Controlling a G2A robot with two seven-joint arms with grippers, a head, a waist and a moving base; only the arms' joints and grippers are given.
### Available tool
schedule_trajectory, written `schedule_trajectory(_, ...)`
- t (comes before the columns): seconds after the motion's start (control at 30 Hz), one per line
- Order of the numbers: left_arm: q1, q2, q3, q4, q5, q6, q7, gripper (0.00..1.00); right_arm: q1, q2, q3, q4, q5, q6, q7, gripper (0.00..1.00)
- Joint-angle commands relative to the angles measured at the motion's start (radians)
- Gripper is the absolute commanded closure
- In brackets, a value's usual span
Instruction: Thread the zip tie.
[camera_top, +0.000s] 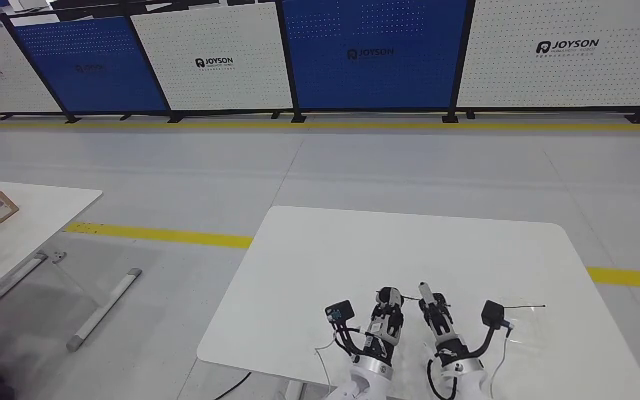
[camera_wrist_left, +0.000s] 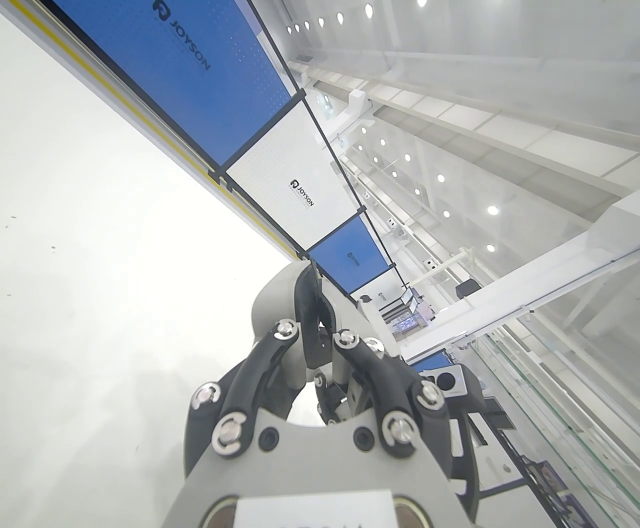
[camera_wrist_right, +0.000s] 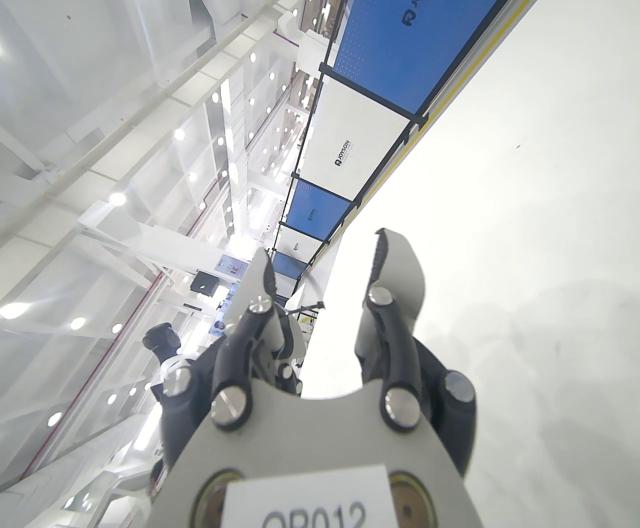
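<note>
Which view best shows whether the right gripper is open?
The right wrist view: the right gripper sits close up, its fingers plainly apart. The top view shows it small from above, finger gap too small to judge. The left wrist view looks along the left gripper, with the right arm's camera behind it.

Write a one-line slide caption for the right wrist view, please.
Right gripper, open and empty, at the white table; blue and white panels stand beyond.
</note>
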Motion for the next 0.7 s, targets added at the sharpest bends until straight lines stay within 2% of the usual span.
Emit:
schedule_trajectory(0.0,0.001,0.000,-0.001,-0.001,-0.001,0.002,0.001,1.00,-0.002,0.000,0.001,0.000,0.001,-0.001,-0.002,0.24)
schedule_trajectory(0.03,0.001,-0.001,-0.003,-0.002,-0.005,0.006,0.003,1.00,-0.003,0.000,0.000,0.001,-0.005,-0.002,-0.001,0.24)
schedule_trajectory(0.13,-0.002,-0.003,-0.011,-0.010,-0.029,0.023,0.011,1.00,-0.012,0.003,-0.003,0.000,-0.034,-0.022,0.009,0.00)
schedule_trajectory(0.23,-0.002,-0.006,-0.022,-0.026,-0.067,0.035,0.009,1.00,-0.023,0.006,0.000,-0.002,-0.060,-0.044,0.017,0.00)
schedule_trajectory(0.37,0.002,-0.009,-0.038,-0.056,-0.138,0.071,-0.026,1.00,-0.035,0.010,0.003,-0.016,-0.067,-0.060,0.036,0.00)
schedule_trajectory(0.43,0.003,-0.008,-0.050,-0.076,-0.157,0.075,-0.043,1.00,-0.037,0.010,0.003,-0.019,-0.061,-0.062,0.038,0.00)
schedule_trajectory(0.67,0.003,-0.008,-0.050,-0.076,-0.157,0.075,-0.043,1.00,-0.036,0.010,0.004,-0.018,-0.067,-0.059,0.037,0.00)
